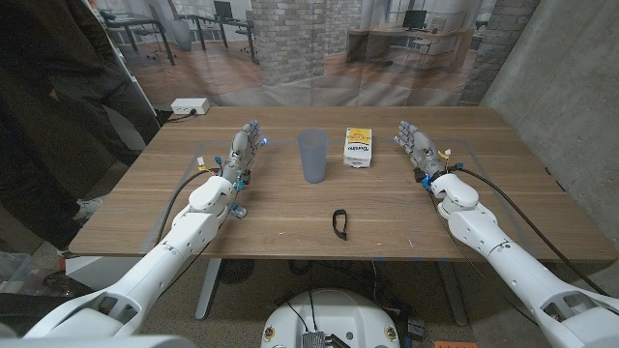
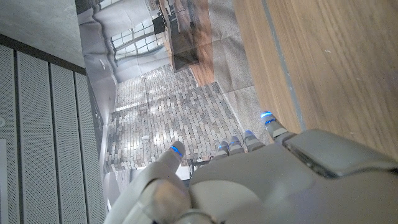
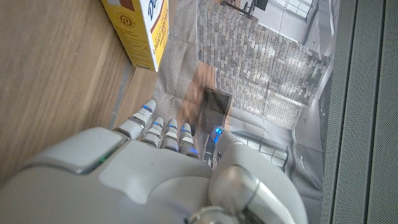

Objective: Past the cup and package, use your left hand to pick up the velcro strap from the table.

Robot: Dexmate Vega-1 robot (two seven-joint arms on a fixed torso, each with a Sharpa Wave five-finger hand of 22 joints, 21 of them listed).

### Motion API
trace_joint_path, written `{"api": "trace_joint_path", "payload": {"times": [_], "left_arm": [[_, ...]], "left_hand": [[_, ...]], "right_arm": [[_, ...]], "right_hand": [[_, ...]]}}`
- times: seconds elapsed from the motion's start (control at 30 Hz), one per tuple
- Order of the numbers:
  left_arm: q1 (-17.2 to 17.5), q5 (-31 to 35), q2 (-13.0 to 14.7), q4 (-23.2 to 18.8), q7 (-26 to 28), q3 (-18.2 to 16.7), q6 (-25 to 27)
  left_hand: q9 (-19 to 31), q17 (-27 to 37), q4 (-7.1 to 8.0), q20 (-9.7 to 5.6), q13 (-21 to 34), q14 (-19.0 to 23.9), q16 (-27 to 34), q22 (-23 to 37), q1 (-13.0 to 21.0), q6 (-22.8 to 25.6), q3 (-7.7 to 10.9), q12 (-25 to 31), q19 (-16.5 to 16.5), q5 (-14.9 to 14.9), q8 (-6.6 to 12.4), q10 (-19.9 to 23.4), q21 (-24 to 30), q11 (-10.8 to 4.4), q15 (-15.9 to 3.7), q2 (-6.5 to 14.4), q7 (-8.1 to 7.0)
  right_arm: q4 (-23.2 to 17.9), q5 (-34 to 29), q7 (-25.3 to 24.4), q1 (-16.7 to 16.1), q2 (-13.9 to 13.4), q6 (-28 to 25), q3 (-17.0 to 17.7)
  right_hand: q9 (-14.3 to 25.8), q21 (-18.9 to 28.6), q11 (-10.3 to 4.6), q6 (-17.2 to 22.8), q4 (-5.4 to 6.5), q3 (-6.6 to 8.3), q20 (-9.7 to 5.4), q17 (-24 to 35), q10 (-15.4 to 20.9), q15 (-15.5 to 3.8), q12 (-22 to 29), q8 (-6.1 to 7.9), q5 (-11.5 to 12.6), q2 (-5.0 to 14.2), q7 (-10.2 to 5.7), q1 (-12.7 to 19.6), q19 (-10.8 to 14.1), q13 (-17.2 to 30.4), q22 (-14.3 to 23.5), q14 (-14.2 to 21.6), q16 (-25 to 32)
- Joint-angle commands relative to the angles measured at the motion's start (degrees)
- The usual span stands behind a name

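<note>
Black velcro strap (image 1: 339, 223) near front edge, table (image 1: 290, 208) bare around.

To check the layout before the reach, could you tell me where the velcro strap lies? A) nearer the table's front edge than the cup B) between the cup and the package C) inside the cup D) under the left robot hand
A: the velcro strap lies nearer the front edge than the cup.

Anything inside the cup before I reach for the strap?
The cup is translucent and looks empty in the head view. Its bottom is hard to make out, so something small and flat there could go unseen.
</note>
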Motion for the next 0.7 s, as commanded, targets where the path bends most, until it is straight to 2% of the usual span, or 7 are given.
{"api": "trace_joint_path", "payload": {"times": [0.03,0.2,0.4,0.7], "left_arm": [[2.90,14.12,-12.28,-2.28,-9.16,-15.21,5.39],[2.96,19.07,-16.66,-2.72,-12.70,-19.80,6.03],[2.76,23.82,-20.24,-3.09,-15.87,-23.67,5.67],[2.08,29.28,-22.62,-3.26,-19.88,-26.96,4.40]], "left_hand": [[0.31,0.07,-0.07,0.11,0.18,-9.52,0.36,0.25,0.04,-7.98,0.37,0.37,-7.09,0.38,0.29,-7.98,0.38,-0.02,0.08,7.23,-0.04],[0.32,0.03,-0.17,0.11,0.18,-9.23,0.45,0.23,0.16,-7.39,0.44,0.63,-6.99,0.42,0.51,-7.34,0.45,-0.44,0.13,7.22,-0.26],[0.34,-0.07,-0.51,0.31,0.18,-8.06,0.78,0.16,0.49,-6.27,0.60,1.04,-6.64,0.45,0.85,-6.17,0.60,-0.58,0.30,6.99,-0.66],[0.35,-0.31,-1.26,0.33,0.17,-7.03,0.84,0.03,1.25,-5.03,0.97,1.40,-6.04,0.47,1.09,-4.90,0.80,-0.80,0.07,6.55,-1.10]], "right_arm": [[-2.50,-15.12,9.55,-3.21,13.20,-6.06,16.26],[-3.20,-20.71,13.53,-3.39,18.47,-7.40,21.63],[-3.88,-25.74,17.18,-3.23,23.19,-8.19,26.41],[-4.65,-30.62,20.92,-2.79,27.85,-8.54,30.94]], "right_hand": [[0.23,0.25,0.14,0.39,-0.06,0.45,-2.80,0.17,0.40,0.02,0.31,0.34,0.25,2.60,0.03,0.54,0.39,0.14,0.14,-0.46,0.41],[0.23,0.25,0.12,0.37,-0.08,0.49,-2.80,0.16,0.39,0.04,0.31,0.33,0.21,2.57,0.02,0.46,0.39,0.14,0.14,-0.47,0.41],[0.23,0.25,0.14,0.34,-0.12,0.56,-2.81,0.15,0.38,0.00,0.31,0.33,0.16,2.54,0.04,0.35,0.38,0.14,0.14,-0.47,0.42],[0.23,0.26,0.08,0.38,-0.16,0.64,-2.79,0.13,0.39,0.05,0.32,0.34,0.09,2.51,0.02,0.20,0.39,0.13,0.14,-0.45,0.43]]}}
